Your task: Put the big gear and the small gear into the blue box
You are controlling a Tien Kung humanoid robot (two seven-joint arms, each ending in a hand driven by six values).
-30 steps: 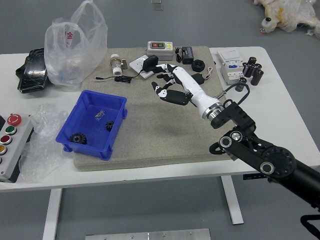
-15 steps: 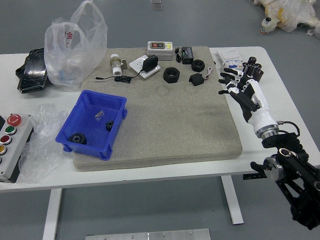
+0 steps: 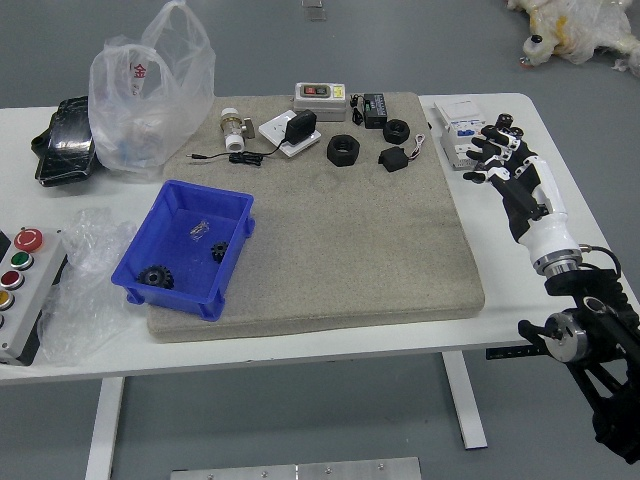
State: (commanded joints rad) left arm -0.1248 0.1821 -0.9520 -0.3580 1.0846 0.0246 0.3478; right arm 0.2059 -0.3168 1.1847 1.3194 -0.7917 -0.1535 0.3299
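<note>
Carried off the beige mat (image 3: pixel 370 250) since the earliest frame, the right hand (image 3: pixel 525 195) has been drawn outward over the right side of the white table (image 3: pixel 495 260). Its fingers are spread apart and nothing is gripped; it is presumably being kept aside because no more placing is called for. To the hand's left, across the mat, the blue box (image 3: pixel 232 275) is set upright. In its near left corner the big gear (image 3: pixel 155 276) is held in by the walls; a little farther back, beside the right wall, the small gear (image 3: pixel 219 251) is contained — both parts of the task look done. A small shiny item (image 3: pixel 200 230) is also seen inside, too faint to be named. Beyond, left of the fingertips, a black block (image 3: pixel 393 159) is left on the mat, apparently not wanted.
</note>
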